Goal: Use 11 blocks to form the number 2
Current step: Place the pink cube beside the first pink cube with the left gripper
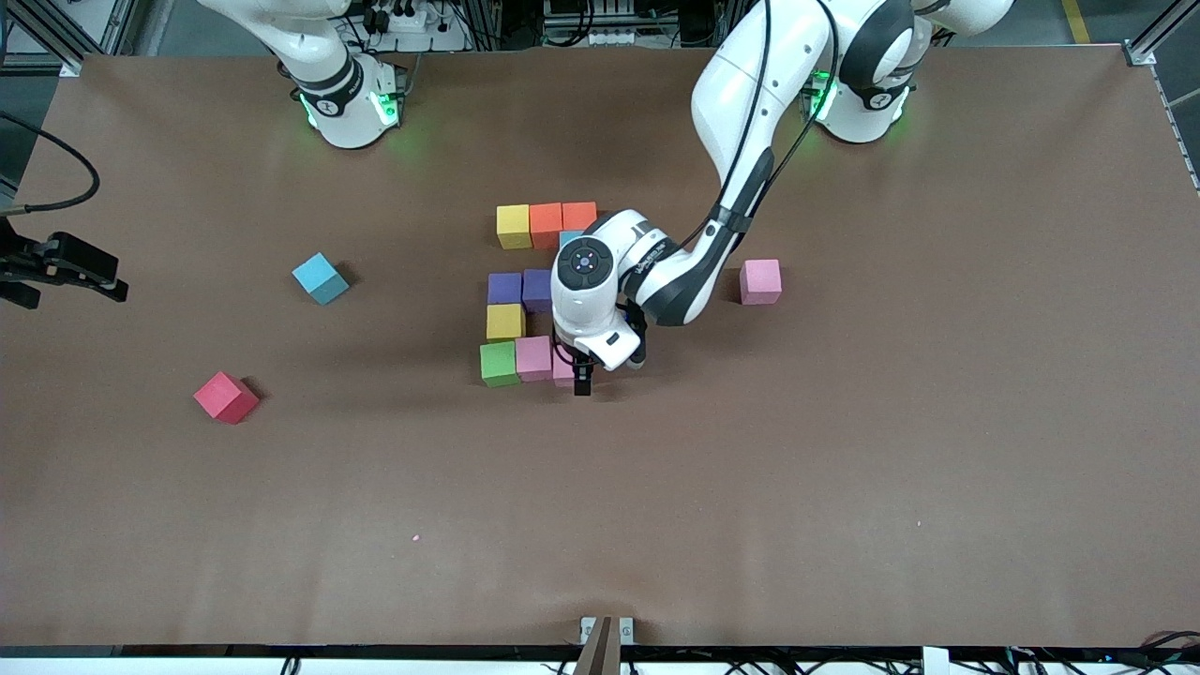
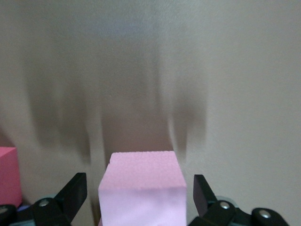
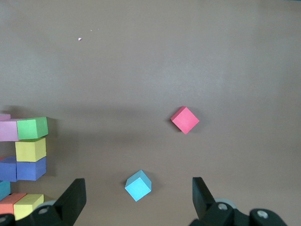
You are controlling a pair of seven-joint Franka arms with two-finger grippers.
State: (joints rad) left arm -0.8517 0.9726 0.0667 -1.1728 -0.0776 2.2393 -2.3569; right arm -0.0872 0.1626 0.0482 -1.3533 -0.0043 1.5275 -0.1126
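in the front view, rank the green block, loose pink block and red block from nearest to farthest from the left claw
1. Green block: in the digit's row nearest the camera, by the left claw.
2. Loose pink block: toward the left arm's end.
3. Red block: toward the right arm's end.

"What's there apart from the job itself?"

"A brown counter (image 1: 844, 487), matte, covering nearly the whole front view."

"Anything on it?"

"One tiny pale speck (image 1: 415, 538), toward the front camera's edge."

"And round the edges?"

"A small metal bracket (image 1: 606, 637) at the middle of the nearest edge, a white power strip (image 1: 408, 17) past the farthest edge, and aluminium frame corners (image 1: 1139, 52)."
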